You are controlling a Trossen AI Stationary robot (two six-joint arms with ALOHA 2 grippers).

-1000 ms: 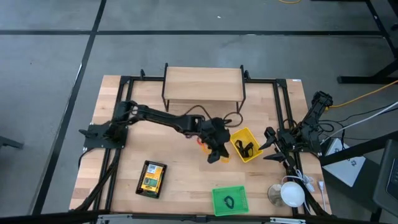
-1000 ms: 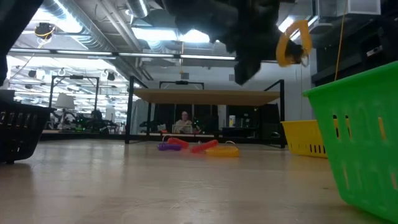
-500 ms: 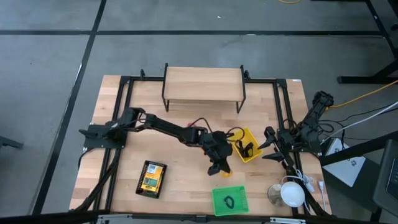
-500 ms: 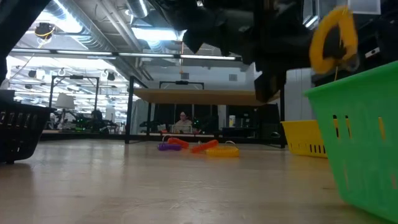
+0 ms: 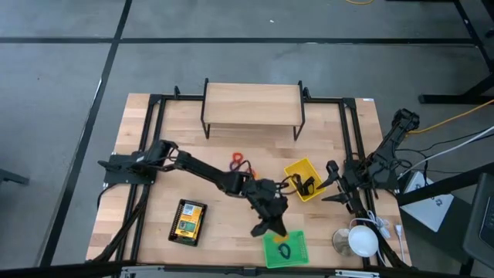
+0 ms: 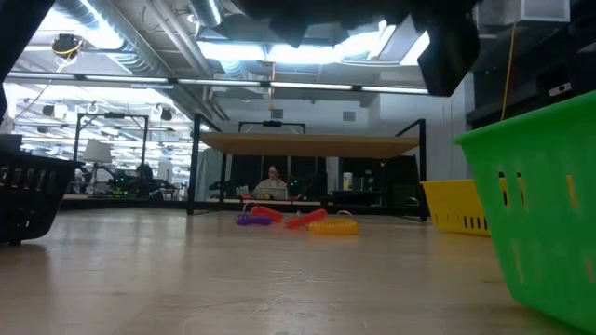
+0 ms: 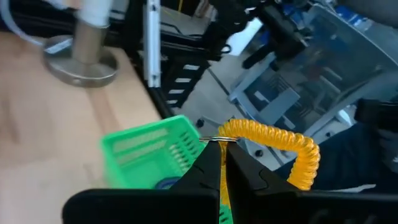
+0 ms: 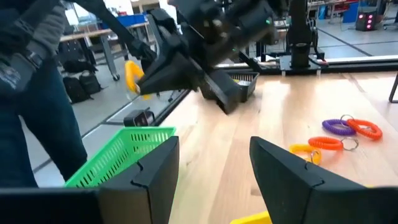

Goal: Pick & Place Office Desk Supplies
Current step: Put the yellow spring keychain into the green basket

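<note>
One yellow coil ring (image 7: 273,138) pinched by left gripper (image 7: 222,163) — green bin (image 7: 149,153) beneath, right gripper (image 8: 214,162) half open.

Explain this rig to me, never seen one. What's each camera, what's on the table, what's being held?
It is a two-armed table robot; each dark arm ends in a two-finger gripper. The high view looks straight down, the low view looks level across the tabletop, and each wrist view looks forward past that arm's own fingers.

The left gripper is shut on a yellow coiled ring and hangs by the green bin, which has a small dark item in it. The right gripper is open and waits at the table's right edge.

Also on the table: a yellow bin with black clips, a flat yellow printed box, purple, red and orange rings and a raised wooden shelf. The low view shows a black mesh tray at the side.
</note>
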